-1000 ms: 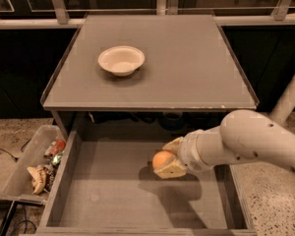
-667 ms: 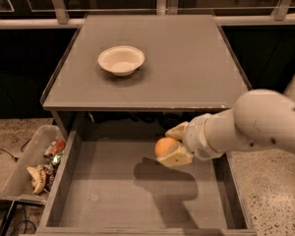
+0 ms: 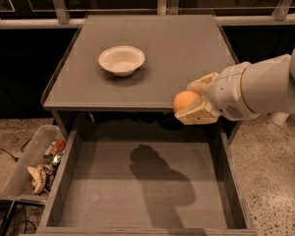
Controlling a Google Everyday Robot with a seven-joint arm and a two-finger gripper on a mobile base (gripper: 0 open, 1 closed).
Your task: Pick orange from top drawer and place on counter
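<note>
The orange point(image 3: 185, 101) is held in my gripper point(image 3: 191, 103), whose cream fingers are shut around it from above and below. The gripper hangs in the air above the open top drawer point(image 3: 137, 181), level with the front edge of the counter point(image 3: 182, 48), toward its right side. The drawer's grey bottom is bare and shows the arm's shadow. My white arm reaches in from the right.
A white bowl point(image 3: 121, 59) sits on the counter left of centre. A clear plastic bin with trash point(image 3: 37, 166) stands on the floor left of the drawer. Speckled floor lies to the right. A railing runs behind the counter.
The gripper has lifted the orange up out of the drawer and moved it up and to the right, to the counter's front edge.
</note>
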